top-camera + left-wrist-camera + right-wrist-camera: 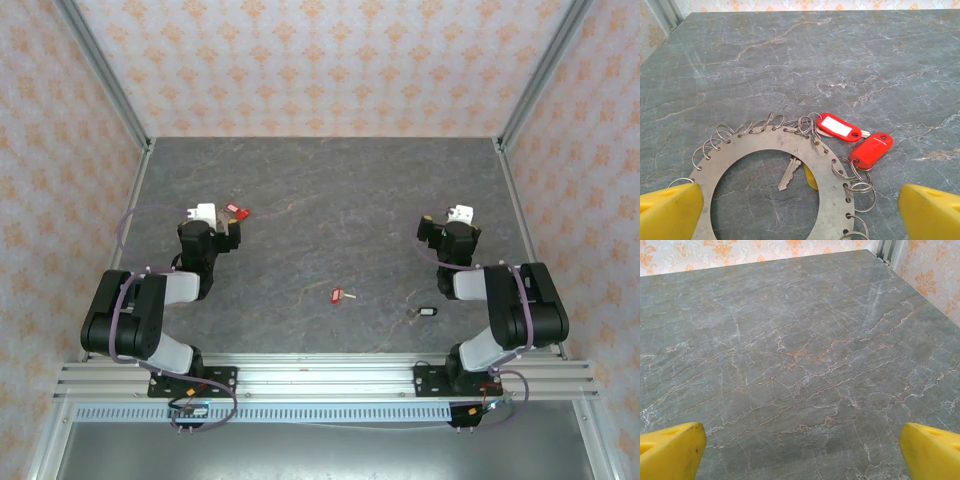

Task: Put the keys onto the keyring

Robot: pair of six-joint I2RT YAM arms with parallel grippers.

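The left gripper (800, 217) stands fully open and holds nothing. Its yellow fingertips (667, 210) flank the near part of the keyring (755, 145), which lies flat on the table (790, 60) directly beneath it. The keyring is a flat grey hoop with holes round its edge, and many of these carry small wire rings (860, 189). Two red tags (839, 126) are attached at about two o'clock on the hoop. A bare metal key (789, 174) and a pale yellow tag (810, 177) hang into the central opening.

Assessment: the left arm is placed over the hoop so that it can pin or lift it while the other arm brings a key.

The right gripper (800, 457) is also wide open and empty, and there is only bare table below it.

Two keys lie loose, well apart from the hoop. In the overhead view the red key (340, 296) lies at about four o'clock from the left gripper. The black key (428, 313) lies between six and seven o'clock from the right gripper, close to that arm's base.

Assessment: the black key is the right arm's nearer pick. Both keys lie flat and thin on hard stone, so a pinch may slip. Threading one onto a small wire ring will call for a steady hoop.
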